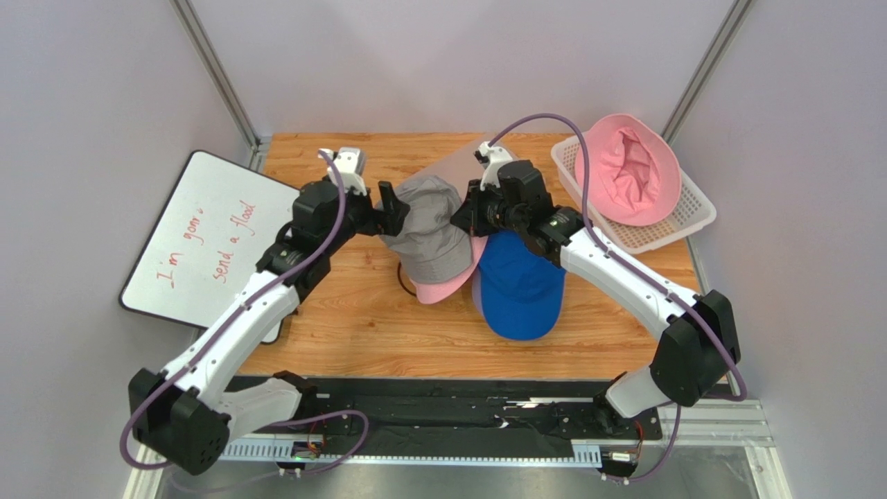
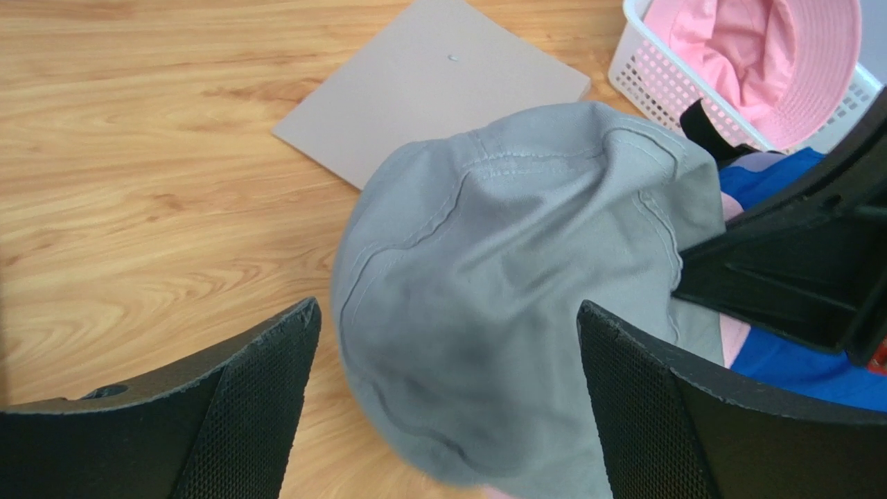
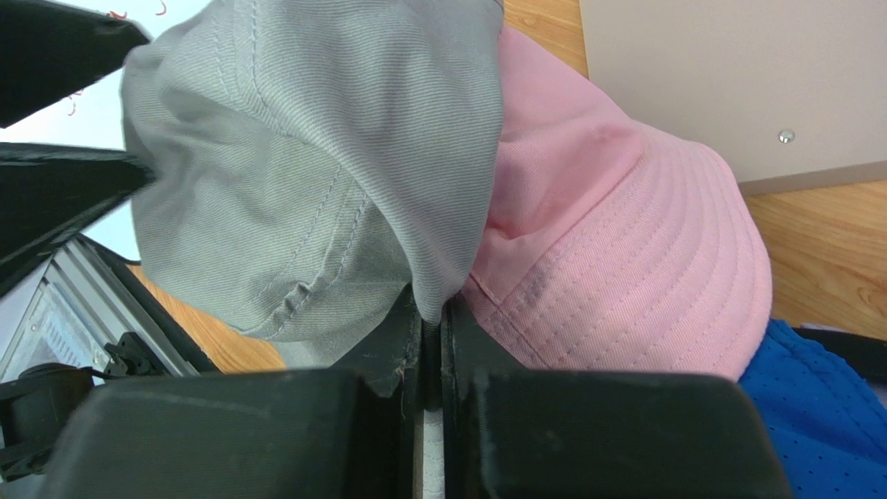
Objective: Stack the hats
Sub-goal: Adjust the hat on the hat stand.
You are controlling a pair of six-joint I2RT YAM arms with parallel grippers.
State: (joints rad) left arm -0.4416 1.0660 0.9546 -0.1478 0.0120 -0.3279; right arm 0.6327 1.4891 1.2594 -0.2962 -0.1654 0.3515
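Top external view gives me the whole layout. Above the middle of the wooden counter point(image 1: 344, 312) a grey soft fabric hat point(image 1: 429, 231) is held up in the air over a pale pink fabric hat with a stitched brim point(image 1: 450, 285). A blue mesh baseball cap point(image 1: 517, 293) is to the right of them. At the far right corner a second pink bucket hat point(image 1: 628, 168) sits opening-up in a white plastic mesh basket point(image 1: 689, 222). A white dry-erase board point(image 1: 203, 239) with red handwriting lies at the counter's left edge. The left arm point(image 1: 250, 312) and the right arm point(image 1: 625, 276) reach in and meet the grey hat from either side, but from up there I cannot make out how either set of jaws stands.

The left wrist view settles the left jaws. They are spread wide, and the two black textured fingers point(image 2: 250, 405) straddle the grey hat's crown with a gap on each side, gripping nothing. This view also shows plainly a flat beige-grey card sheet point(image 2: 432, 83) on the counter beyond the hat; from above only a strip of it shows between the arms.

The right wrist view shows what neither of the others does. The right jaws are pressed tight together with a fold of the grey hat's edge pinched between them. The pale pink hat's brim shows right beside one finger; whether it is caught too, I cannot tell. The blue cap peeks in at that view's lower right corner.
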